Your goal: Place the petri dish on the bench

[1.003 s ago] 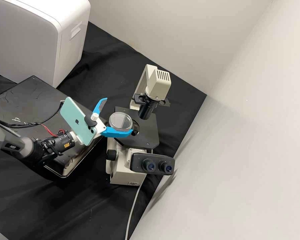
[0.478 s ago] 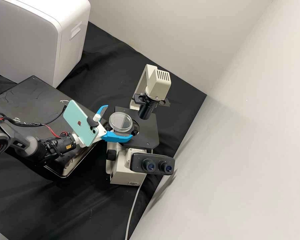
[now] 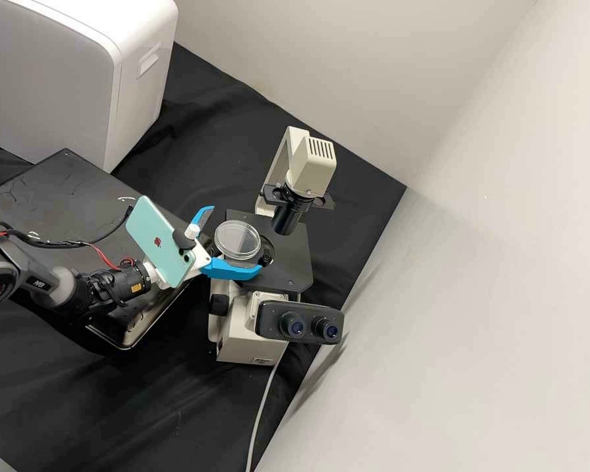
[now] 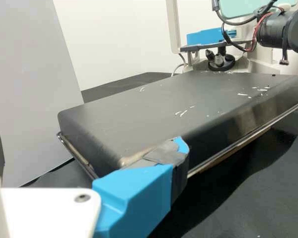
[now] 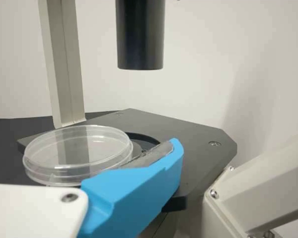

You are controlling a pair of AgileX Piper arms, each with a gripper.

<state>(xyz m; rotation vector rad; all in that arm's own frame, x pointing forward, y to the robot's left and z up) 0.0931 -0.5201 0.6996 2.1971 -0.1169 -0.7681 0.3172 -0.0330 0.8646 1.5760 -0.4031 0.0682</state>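
Note:
A clear lidded petri dish (image 3: 238, 238) rests on the black stage (image 3: 288, 259) of a beige microscope. My right gripper (image 3: 235, 240) comes in from the left at stage height and stands open, one blue finger (image 3: 202, 215) behind the dish and the other (image 3: 233, 269) in front. In the right wrist view the dish (image 5: 77, 151) lies on the stage (image 5: 188, 136) close beside the near finger (image 5: 139, 183); I cannot tell whether they touch. My left gripper (image 4: 87, 148) is open, low beside a corner of the dark flat box (image 4: 188, 109).
The microscope's black condenser (image 3: 286, 216) hangs just behind the dish, its eyepieces (image 3: 305, 326) in front. A dark flat box (image 3: 52, 196) lies left of the microscope, a white appliance (image 3: 72, 72) at the back left. A grey wall (image 3: 478, 295) closes the right; black bench cloth (image 3: 111, 406) is open in front.
The right gripper has shifted slightly to the right and down around the dish and its arm has changed posture. The dish has stayed on the stage.

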